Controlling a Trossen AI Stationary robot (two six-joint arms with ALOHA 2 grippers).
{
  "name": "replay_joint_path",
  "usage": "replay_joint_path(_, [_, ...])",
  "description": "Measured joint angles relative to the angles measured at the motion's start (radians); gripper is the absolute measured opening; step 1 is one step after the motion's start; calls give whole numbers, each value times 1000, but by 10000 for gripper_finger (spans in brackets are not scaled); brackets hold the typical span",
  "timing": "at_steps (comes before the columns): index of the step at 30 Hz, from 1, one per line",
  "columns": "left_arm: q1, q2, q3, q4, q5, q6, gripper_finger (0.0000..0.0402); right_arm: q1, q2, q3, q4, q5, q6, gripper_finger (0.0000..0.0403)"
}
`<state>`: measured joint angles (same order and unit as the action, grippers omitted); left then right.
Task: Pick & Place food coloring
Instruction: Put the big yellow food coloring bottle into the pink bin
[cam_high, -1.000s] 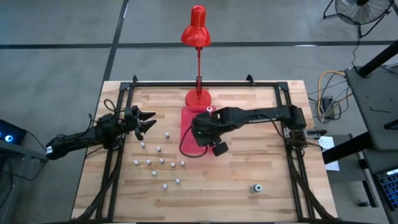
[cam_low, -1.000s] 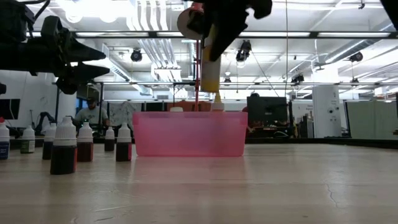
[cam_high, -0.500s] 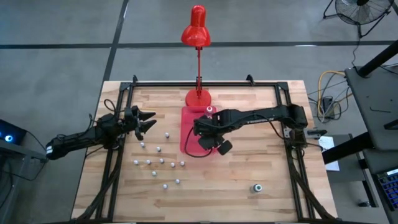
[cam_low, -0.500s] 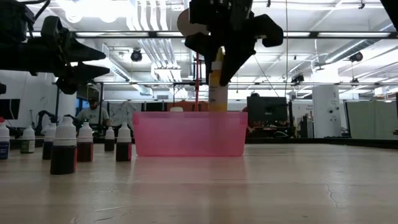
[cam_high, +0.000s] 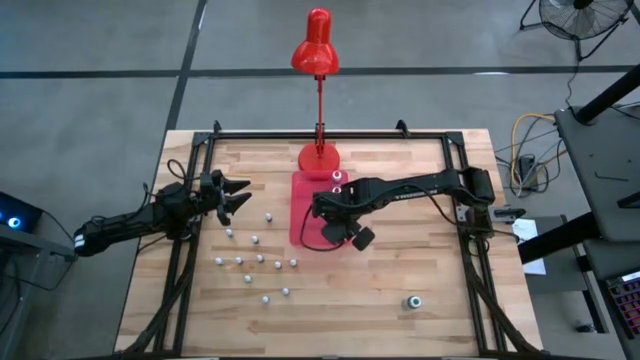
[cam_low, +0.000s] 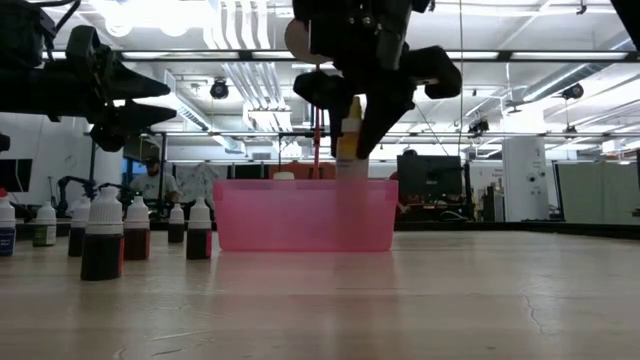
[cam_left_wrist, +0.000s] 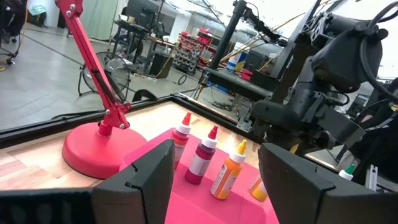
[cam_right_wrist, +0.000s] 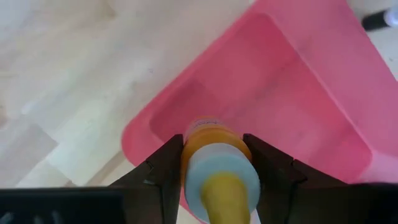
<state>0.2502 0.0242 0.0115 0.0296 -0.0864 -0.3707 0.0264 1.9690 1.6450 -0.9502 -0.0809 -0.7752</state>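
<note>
- Held item: yellow-capped food coloring bottle (cam_right_wrist: 216, 163), upright, clamped at the body between the fingers of the right gripper (cam_low: 360, 95), lowered partly into the near end of the pink tray (cam_low: 305, 214).
- Handling, judged: small rigid plastic, light, smooth-sided; liable to slip or twist if pinched at the tapered cap. Best hold at the cylindrical body below the cap, as at present.
- Tray contents, left wrist view: three bottles standing inside — pink-capped (cam_left_wrist: 181, 130), red-capped (cam_left_wrist: 203, 157), orange-capped (cam_left_wrist: 227, 171) — grouped toward the lamp end. Bare floor under the held bottle in the right wrist view.
- Tray edges: raised walls on all sides; bottle base judged to sit below rim height in the low view, so a straight descent is needed, with no sideways travel until clear of the wall.
- Left of the tray: loose small bottles (cam_high: 255, 262) scattered on the bare wooden table (cam_high: 420, 250), well apart from the tray; several dark-filled ones visible in the low view (cam_low: 102, 248).
- Left gripper (cam_high: 236, 194): parked near the table's left edge, fingers spread wide, empty.
- Far end: red desk lamp (cam_high: 317, 152), base touching or just beside the tray's far wall; stem a limit on approach from that side.
- Near right: one lone item (cam_high: 411, 301) on open table, too small to identify.
</note>
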Motion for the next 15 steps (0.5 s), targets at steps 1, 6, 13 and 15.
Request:
replay_joint_path(1, [0,0,0,0,0,0,204,-1,0,-2,0,-7,-8,138])
replay_joint_path(6, [0,0,0,0,0,0,204,-12,-1,-14,12,-20,-66,138])
replay_joint_path(13, [0,0,0,0,0,0,204,-42,-1,-26,38,-42,-123,138])
replay_joint_path(15, [0,0,0,0,0,0,204,-53,-1,-33,44,-79,-135,138])
